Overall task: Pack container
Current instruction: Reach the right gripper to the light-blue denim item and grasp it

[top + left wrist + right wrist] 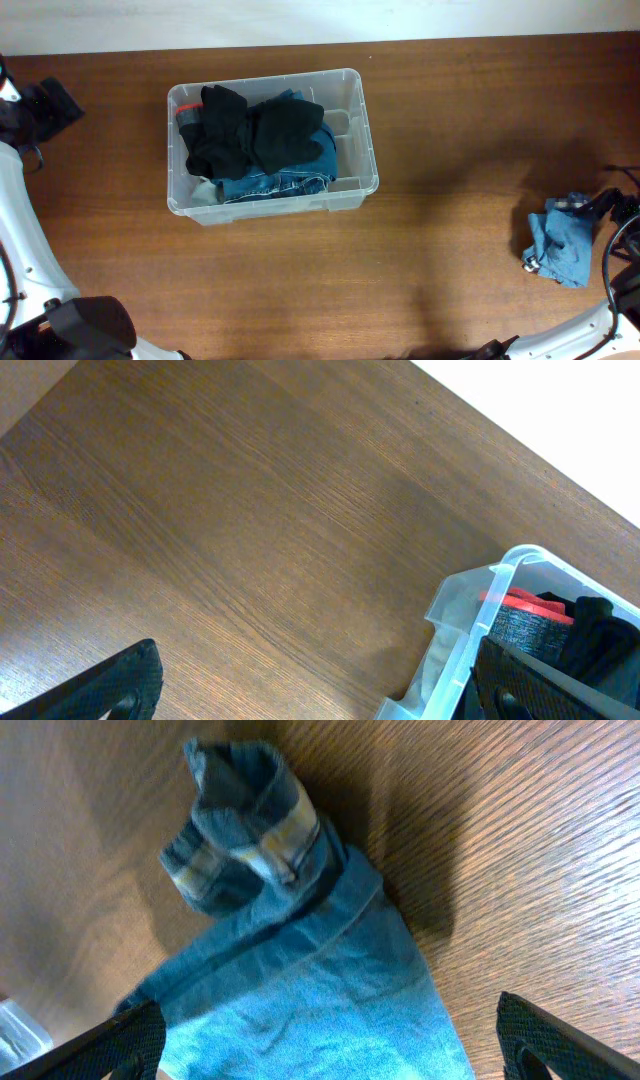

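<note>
- Left of centre on the table (450, 120): container (356, 120), clear plastic, sitting flat, long side running left-right.
- Inside: black clothes (250, 130) on top, denim (280, 185) under them toward the near wall, a red-and-grey piece (186, 115) in the far left corner. The right end shows bare bottom.
- Surface: dark brown wood, visible grain, matte. There is a soft shadow right of the container.
- Room: only a pale strip (300, 20) beyond the table's far edge.
- Blue cloth (560, 248): crumpled near the right edge, well apart from the container.
- Left gripper (320, 705): jaws spread wide, nothing in them, over bare wood well left of the container.
- Right gripper (330, 1055): also spread wide, above the blue cloth. Can't tell whether it touches.
- Left wrist only: grey ribbed band under the red part, and the rolled rim up close.
- Right wrist only: the cloth's rolled cuff (250, 830) with a paler striped lining. Overhead shows a lump with small pale patches.
</note>
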Motion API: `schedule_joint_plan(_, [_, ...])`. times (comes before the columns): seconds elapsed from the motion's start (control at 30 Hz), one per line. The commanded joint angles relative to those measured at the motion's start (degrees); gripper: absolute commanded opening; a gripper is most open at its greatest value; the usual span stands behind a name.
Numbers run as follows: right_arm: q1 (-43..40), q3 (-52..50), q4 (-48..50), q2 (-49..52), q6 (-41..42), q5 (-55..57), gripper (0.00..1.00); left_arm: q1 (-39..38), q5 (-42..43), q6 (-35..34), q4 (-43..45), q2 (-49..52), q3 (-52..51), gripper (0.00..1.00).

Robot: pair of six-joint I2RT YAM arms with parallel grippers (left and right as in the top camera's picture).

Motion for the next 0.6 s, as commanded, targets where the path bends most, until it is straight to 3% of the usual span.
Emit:
schedule_joint_plan(0.0, [-0.02, -4.17, 1.77, 0.55, -3.52, -1.11, 0.99, 0.13, 0.04, -0.50, 0.09, -0.81, 0.70, 0.99])
schedule_joint_plan(0.2, [-0.13, -13.25, 8.37, 0.55, -3.23, -4.42, 0.98, 0.13, 0.04, -0.50, 0.09, -0.81, 0.70, 0.99])
schedule_joint_plan(0.27, [-0.11, -13.42, 8.70, 0.55, -3.21, -7.04, 0.80, 0.13, 0.04, -0.50, 0.09, -0.81, 0.70, 0.99])
schedule_joint_plan(0.3, [-0.13, -13.40, 8.70, 0.55, -3.17, -7.61, 0.64, 0.13, 0.04, -0.50, 0.09, -0.81, 0.70, 0.99])
schedule_joint_plan(0.4, [-0.13, -13.40, 8.70, 0.55, -0.13, -7.69, 0.28, 0.13, 0.04, -0.50, 0.09, -0.81, 0.70, 0.99])
schedule_joint_plan(0.5, [-0.11, -13.07, 8.26, 0.50, 2.40, -9.70, 0.13, 0.13, 0.04, -0.50, 0.09, -0.81, 0.70, 0.99])
schedule_joint_plan(0.57, [-0.11, -12.41, 6.73, 0.22, 2.38, -16.72, 0.12, 0.13, 0.04, -0.50, 0.09, -0.81, 0.70, 1.00])
